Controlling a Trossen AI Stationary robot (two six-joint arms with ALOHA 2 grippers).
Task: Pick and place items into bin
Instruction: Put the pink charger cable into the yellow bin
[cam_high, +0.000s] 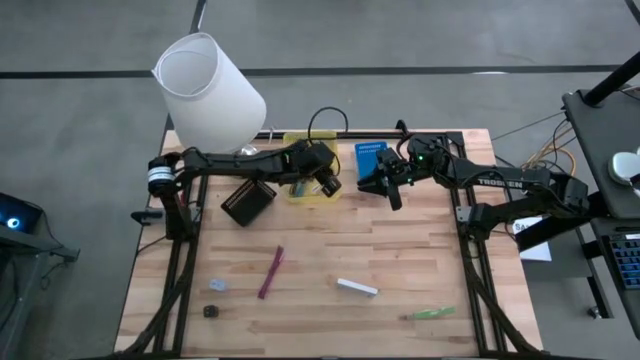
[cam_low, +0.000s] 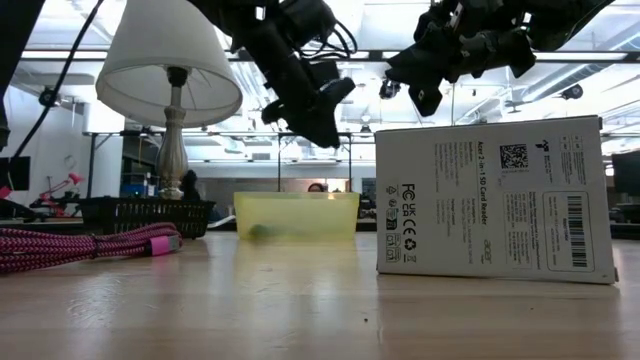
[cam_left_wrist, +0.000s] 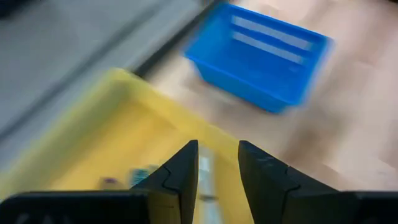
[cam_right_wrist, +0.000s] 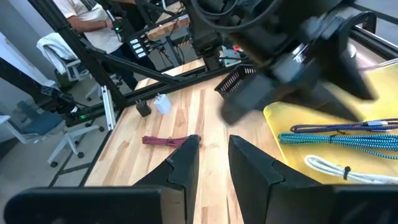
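The yellow bin (cam_high: 293, 141) sits at the table's far edge. My left gripper (cam_high: 328, 184) hovers over it, open, fingers pointing down into it (cam_left_wrist: 217, 168). In the left wrist view the bin (cam_left_wrist: 118, 118) holds a pale pen-like item (cam_left_wrist: 206, 171) and teal and purple bits. My right gripper (cam_high: 386, 186) is open in the air just right of the bin, holding nothing (cam_right_wrist: 213, 155). On the near half of the table lie a maroon cord-like item (cam_high: 272, 272), a white bar (cam_high: 357, 288), a green strip (cam_high: 432, 313), a grey bit (cam_high: 218, 285) and a black bit (cam_high: 211, 311).
A blue basket (cam_high: 370, 157) stands right of the bin, under my right arm. A dark boxy case (cam_high: 247, 201) lies left of the bin, and a white-shaded lamp (cam_high: 210, 88) stands at the far left corner. A person (cam_right_wrist: 84, 15) sits beyond the table.
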